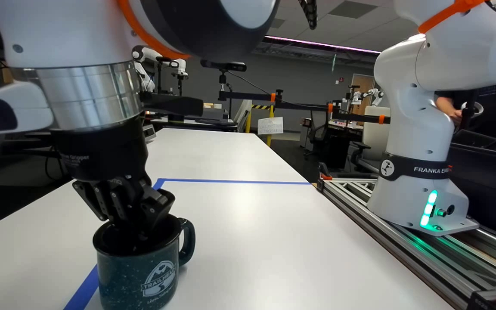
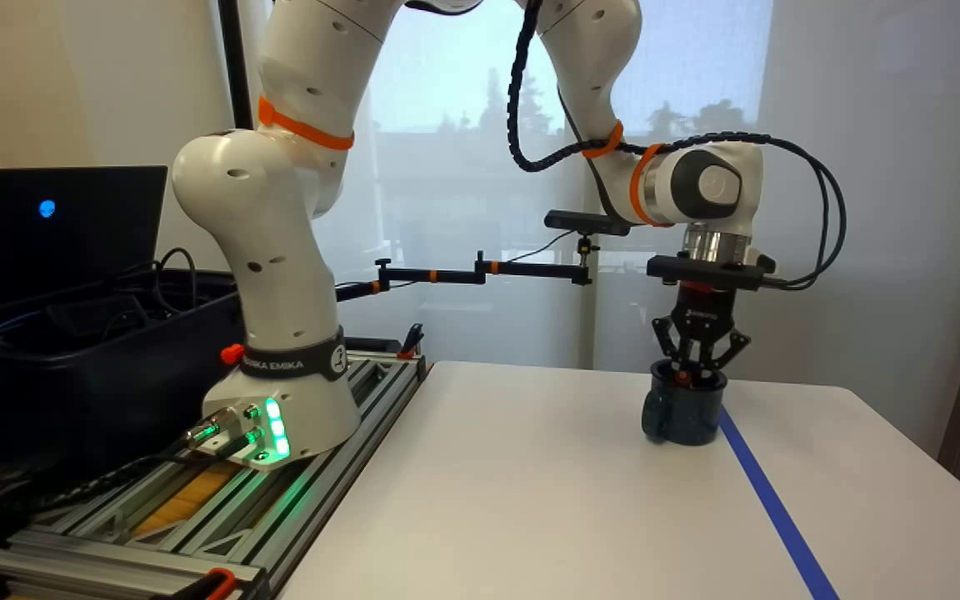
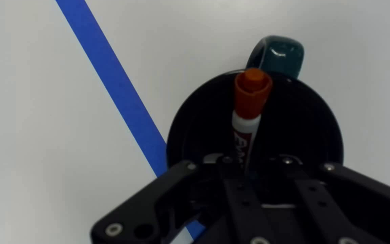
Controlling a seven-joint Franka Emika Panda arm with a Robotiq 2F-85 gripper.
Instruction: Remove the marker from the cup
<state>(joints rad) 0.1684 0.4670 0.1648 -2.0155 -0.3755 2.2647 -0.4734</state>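
The cup, a dark teal mug (image 1: pixel 138 277), stands upright on the white table; it also shows in an exterior view (image 2: pixel 688 412) and in the wrist view (image 3: pixel 303 115). The marker (image 3: pixel 249 101) leans inside the cup, its red-orange end up towards the handle side, with a white band and dark red label below. Its orange end also shows in an exterior view (image 2: pixel 683 379). My gripper (image 3: pixel 257 167) points down into the cup's mouth, also seen in both exterior views (image 1: pixel 138 232) (image 2: pixel 697 371). Its fingers are drawn partly together around the marker's lower part; darkness hides their tips and any contact.
Blue tape (image 3: pixel 117 81) runs on the white table (image 2: pixel 530 467) beside and under the cup. The robot base (image 1: pixel 420 198) stands on a metal frame along the table edge. A camera on a jointed bar (image 2: pixel 522 268) reaches out behind the table.
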